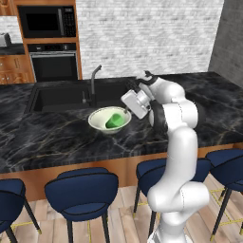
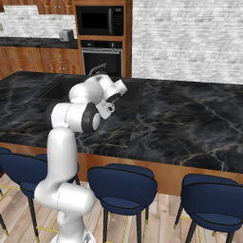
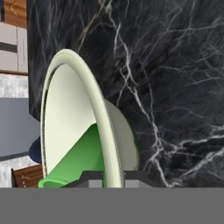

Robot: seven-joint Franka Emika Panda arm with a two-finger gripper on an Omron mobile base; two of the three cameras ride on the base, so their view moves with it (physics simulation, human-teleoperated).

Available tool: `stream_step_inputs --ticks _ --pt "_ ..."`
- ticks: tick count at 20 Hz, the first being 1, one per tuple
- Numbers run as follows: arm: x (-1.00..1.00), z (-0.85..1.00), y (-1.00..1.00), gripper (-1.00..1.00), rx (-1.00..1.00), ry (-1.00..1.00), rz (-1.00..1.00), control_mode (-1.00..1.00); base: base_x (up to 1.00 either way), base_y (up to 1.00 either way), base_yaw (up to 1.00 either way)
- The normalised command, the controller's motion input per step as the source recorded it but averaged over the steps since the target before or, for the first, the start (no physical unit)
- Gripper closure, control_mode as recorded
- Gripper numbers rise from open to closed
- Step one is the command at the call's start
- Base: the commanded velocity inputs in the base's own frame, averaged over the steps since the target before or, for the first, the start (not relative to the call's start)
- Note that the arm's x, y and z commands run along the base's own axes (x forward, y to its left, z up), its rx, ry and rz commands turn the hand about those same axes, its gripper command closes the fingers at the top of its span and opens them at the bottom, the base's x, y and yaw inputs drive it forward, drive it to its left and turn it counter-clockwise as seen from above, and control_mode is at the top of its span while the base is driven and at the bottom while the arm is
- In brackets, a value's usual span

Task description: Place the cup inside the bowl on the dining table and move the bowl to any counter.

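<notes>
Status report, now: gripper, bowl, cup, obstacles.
Gripper shut on bowl rim. Cup lying tilted inside bowl, on dining table beside sink. Faucet close behind bowl; nothing else near.

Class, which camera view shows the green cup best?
The left base view: the cup lies tipped inside the bowl, seen whole from above. The hand view shows part of it behind the bowl's rim. In the right base view the arm blocks it.

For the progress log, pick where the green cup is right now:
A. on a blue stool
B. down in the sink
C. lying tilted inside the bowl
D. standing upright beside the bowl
C: the cup lies on its side inside the bowl on the dining table, and the claw pinches the bowl's rim.
</notes>
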Motion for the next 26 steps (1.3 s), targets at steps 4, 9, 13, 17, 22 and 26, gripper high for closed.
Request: stream_step_inputs --ticks 4,9,13,17,22,26 --pt "-0.20 0.30 -0.12 1.00 0.10 0.00 0.00 -1.00 0.00 0.00 0.00" --pt "-0.25 0.34 -0.11 1.00 0.07 0.00 0.00 -1.00 0.00 0.00 0.00" --pt "-0.47 0.20 -0.03 1.00 0.03 0.00 0.00 -1.00 0.00 0.00 0.00" --pt "-0.72 0.10 -0.05 1.00 0.04 0.00 0.00 -1.00 0.00 0.00 0.00" --pt "-0.71 0.05 -0.13 1.00 0.04 -0.02 0.00 -1.00 0.00 0.00 0.00" --pt "-0.66 0.02 -0.21 1.00 0.01 -0.07 0.00 -1.00 0.00 0.00 0.00"
